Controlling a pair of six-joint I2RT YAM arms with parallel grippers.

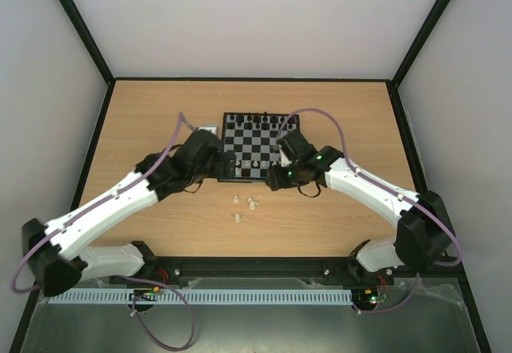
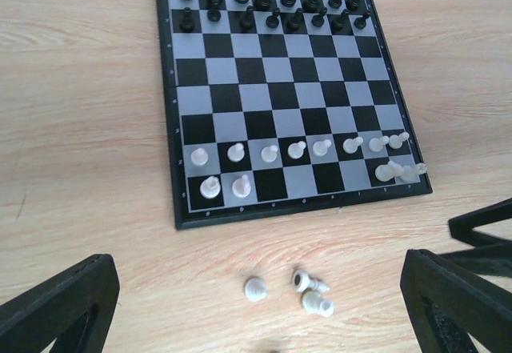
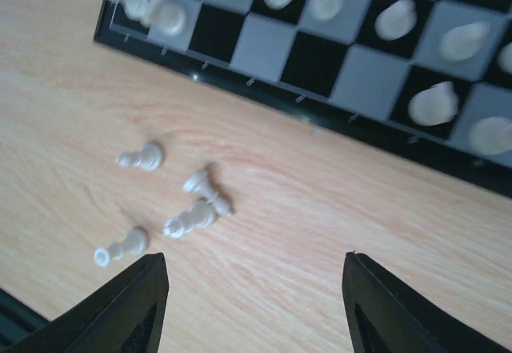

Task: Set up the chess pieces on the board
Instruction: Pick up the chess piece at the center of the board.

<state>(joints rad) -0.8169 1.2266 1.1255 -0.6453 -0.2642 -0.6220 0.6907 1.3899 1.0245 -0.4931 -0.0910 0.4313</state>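
Note:
The board (image 1: 229,119) lies mid-table, and its rim shows in the left wrist view (image 2: 304,209). White chess pieces stand on its near two rows: a row of pawns (image 2: 296,150), two pieces at the back row's left (image 2: 210,186) and two at its right (image 2: 396,170). Several loose white pieces (image 1: 252,203) stand on the table in front of the board, and one lies toppled; they also show in the left wrist view (image 2: 308,281) and the right wrist view (image 3: 190,220). My left gripper (image 2: 256,321) is open and empty above them. My right gripper (image 3: 254,305) is open and empty at the board's near right corner.
Black pieces (image 2: 272,1) fill the board's two far rows. The wooden table (image 1: 144,129) has a black frame, and walls stand close on three sides. Both arms reach inward and meet near the board's front edge (image 3: 320,121).

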